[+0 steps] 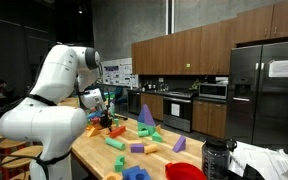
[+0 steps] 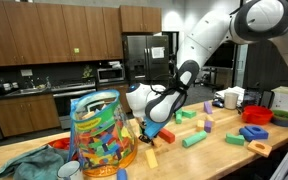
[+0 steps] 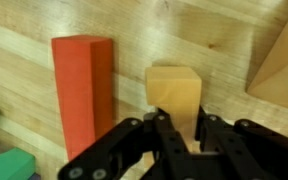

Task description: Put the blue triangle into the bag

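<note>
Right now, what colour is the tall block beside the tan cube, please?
The block is red; wrist view.

Arm [image 2: 202, 48] bent forward and down; pincer [image 3: 182, 122] closed, fingers pointing downward.

Clad along the whole arm [image 1: 52, 95] in smooth, glossy white shells, bulbous and rounded at every link. Parted by thin dark seams and greyer bands at the joints, plain in both exterior views. Marked near the far end by a dark round cap [image 2: 188, 71] set into the white casing. Finished with a black tool [image 2: 149, 128], matte and angular against the pale shell. Made up, in the wrist view, of black linkage bars and two stubby black fingers [image 3: 144, 128], blurred at the edges.
</note>
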